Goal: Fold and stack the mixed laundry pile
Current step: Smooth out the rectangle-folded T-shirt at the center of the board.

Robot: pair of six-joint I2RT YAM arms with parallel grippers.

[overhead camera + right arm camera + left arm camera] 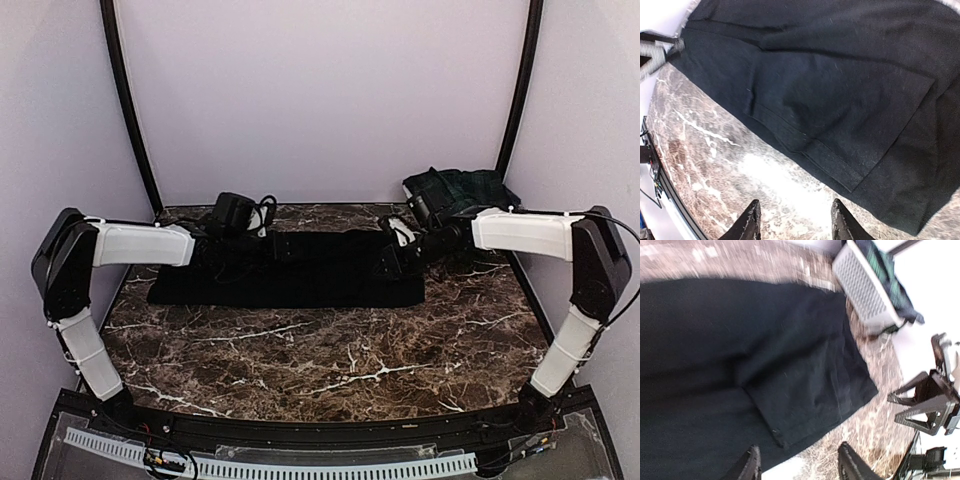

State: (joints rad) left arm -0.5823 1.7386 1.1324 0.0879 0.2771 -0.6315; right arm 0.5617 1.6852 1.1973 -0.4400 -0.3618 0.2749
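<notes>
Hovering over black garment [300, 275]: left fingers [750, 466], right fingers [751, 222], parted.

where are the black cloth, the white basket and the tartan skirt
plain black cloth [300, 272]: top view, middle of its spread fabric
white slatted plastic basket [862, 287]: left wrist view, its perforated side wall
dark green tartan skirt [460, 187]: top view, its bunched fabric

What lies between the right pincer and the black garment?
Only bare marble tabletop, shown in the right wrist view, separates the right pincer from the black garment.
</notes>
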